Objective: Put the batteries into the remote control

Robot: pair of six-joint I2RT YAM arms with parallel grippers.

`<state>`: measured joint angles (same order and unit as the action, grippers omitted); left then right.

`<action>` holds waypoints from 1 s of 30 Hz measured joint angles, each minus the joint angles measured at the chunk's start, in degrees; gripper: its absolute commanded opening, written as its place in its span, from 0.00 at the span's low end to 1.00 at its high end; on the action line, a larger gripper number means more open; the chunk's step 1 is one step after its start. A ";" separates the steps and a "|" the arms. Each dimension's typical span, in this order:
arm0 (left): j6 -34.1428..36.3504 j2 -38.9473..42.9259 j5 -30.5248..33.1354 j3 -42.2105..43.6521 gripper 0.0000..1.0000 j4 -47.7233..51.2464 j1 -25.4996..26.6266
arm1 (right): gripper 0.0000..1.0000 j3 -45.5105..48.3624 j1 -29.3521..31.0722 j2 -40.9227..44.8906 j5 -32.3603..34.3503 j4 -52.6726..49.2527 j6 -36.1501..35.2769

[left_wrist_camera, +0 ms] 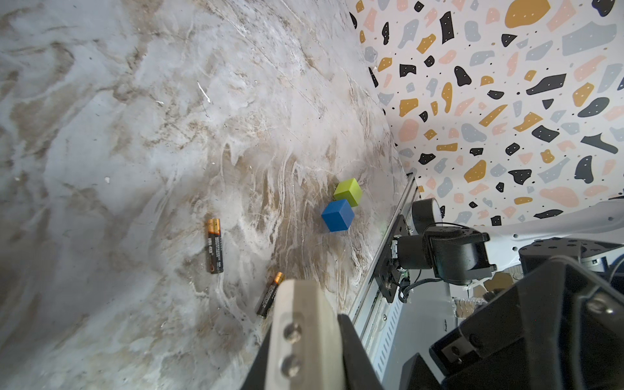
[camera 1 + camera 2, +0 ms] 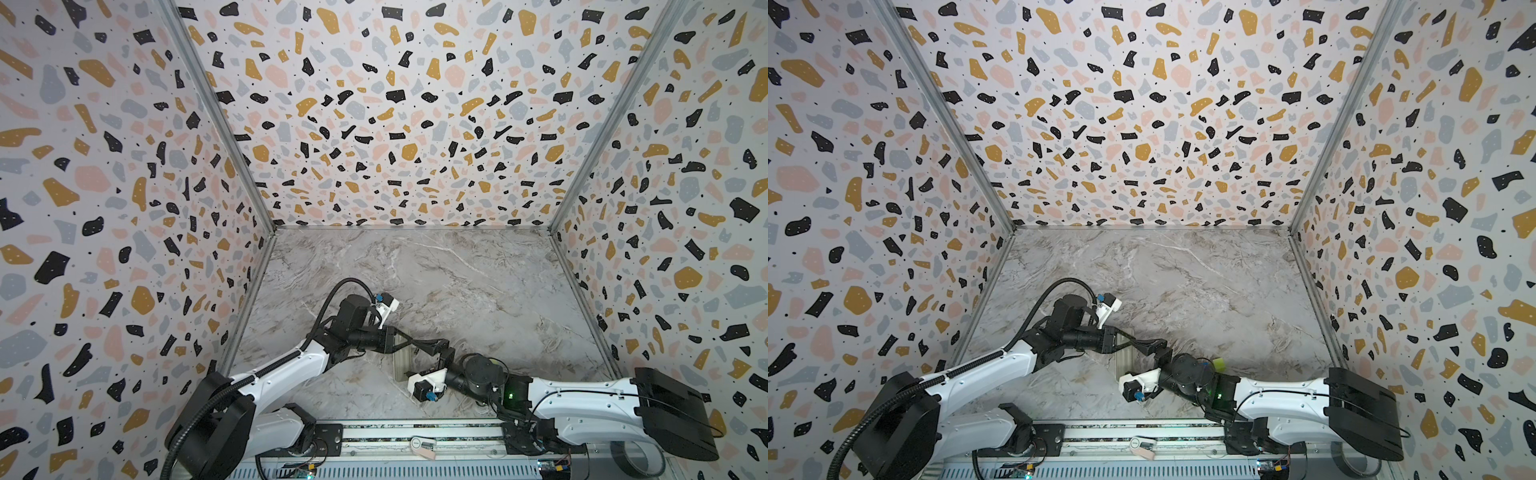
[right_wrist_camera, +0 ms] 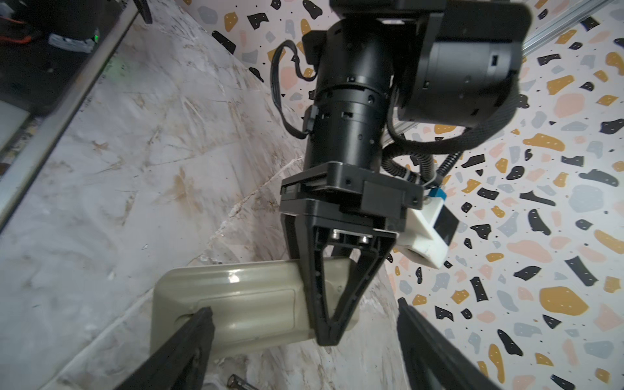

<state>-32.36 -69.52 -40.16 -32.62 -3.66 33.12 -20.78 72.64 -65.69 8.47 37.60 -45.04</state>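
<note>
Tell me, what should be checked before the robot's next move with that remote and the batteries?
1. Cream-white plastic remote control held: ok, the left end effector is shut on it, back side showing.
2. Right end effector free: ok, open and empty, one finger by the remote's end.
3. Battery cover panel removed: not ok, it looks in place.
4. Two black, copper-tipped cylindrical batteries reachable: ok, both lie loose on the grey marbled table.
5. Blue cube and green cube out of the way: ok, apart from both batteries.
6. Polarity marks inside the recess: cannot tell.
</note>
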 measured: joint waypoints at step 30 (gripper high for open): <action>-0.24 0.07 -0.76 0.46 0.00 -0.46 -0.04 | 0.88 -1.11 0.13 -5.64 2.75 1.81 -0.09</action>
<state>-32.60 -69.45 -40.93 -32.16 -4.12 33.08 -21.89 72.77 -71.33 11.22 39.42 -45.12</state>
